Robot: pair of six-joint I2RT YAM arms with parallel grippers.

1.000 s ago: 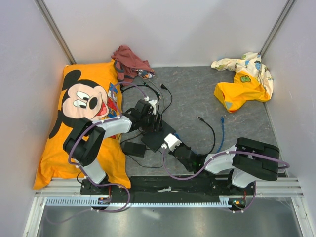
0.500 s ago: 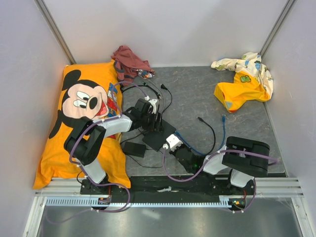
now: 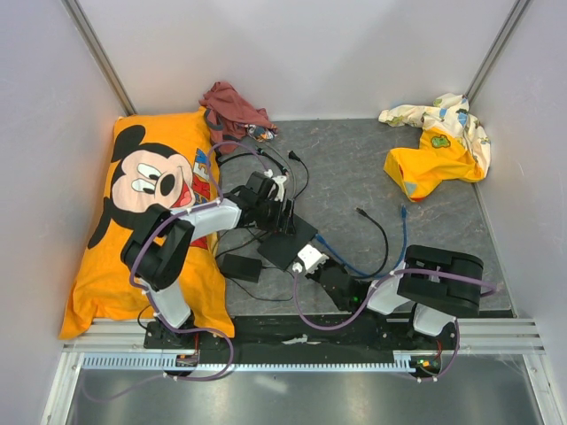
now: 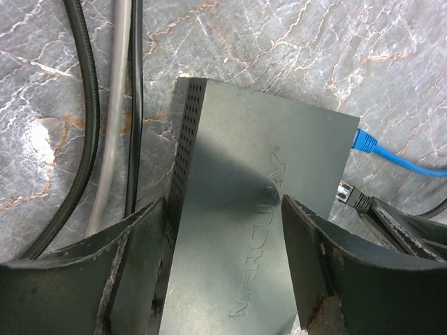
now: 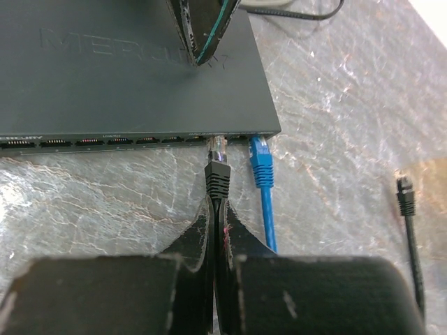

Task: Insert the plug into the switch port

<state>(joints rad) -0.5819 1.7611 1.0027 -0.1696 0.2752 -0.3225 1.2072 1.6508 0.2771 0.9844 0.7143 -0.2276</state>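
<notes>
Aligning: right hand [image 5: 216,209] is pinching black-booted clear plug [image 5: 218,167] at port [image 5: 218,139] of flat matte-black switch box [image 5: 105,77] | left hand [image 4: 223,209] spread, bracing | next: straight push.

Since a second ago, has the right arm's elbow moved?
Yes. The right arm's elbow has swung left, judged against the fixed base rail below it, and now sits nearer the rail's middle.
</notes>
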